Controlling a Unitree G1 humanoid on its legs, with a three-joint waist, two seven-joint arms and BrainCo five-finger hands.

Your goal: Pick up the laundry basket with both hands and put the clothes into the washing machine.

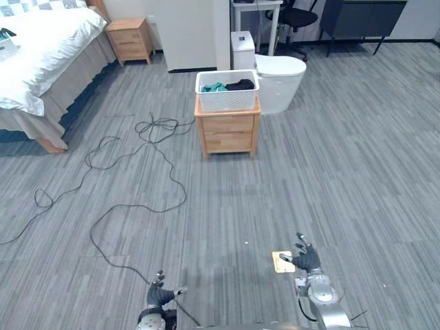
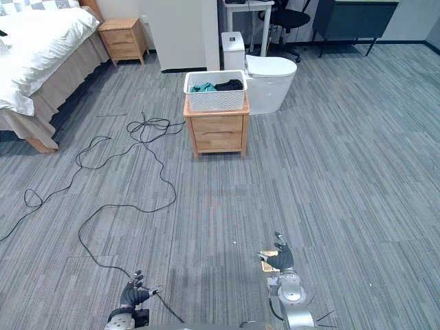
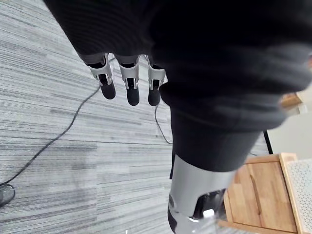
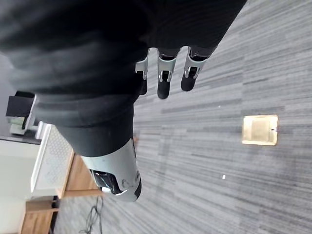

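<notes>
In the left eye view, the white laundry basket [image 1: 227, 91] stands in the upper middle of the frame on a small wooden counter [image 1: 227, 130] with drawers. Teal and dark clothes [image 1: 230, 86] lie inside it. A white toilet sits just beside it, to the upper right, and a bed [image 1: 41, 41] takes the upper left corner. Both hands are low at the bottom edge, well apart from the basket. The left hand [image 1: 159, 295] is left of centre. The right hand [image 1: 306, 259] is right of centre, above a brass floor plate [image 1: 282, 262].

The right eye view shows the same layout.

In the left wrist view, the left hand's fingers [image 3: 127, 85] reach out straight over the grey floor and grip nothing. The counter and an edge of the basket show in the lower right corner.

In the right wrist view, the right hand's fingers [image 4: 165, 80] are likewise straight and empty. The floor plate lies at the right, and the basket stands on the counter at the lower left.
</notes>
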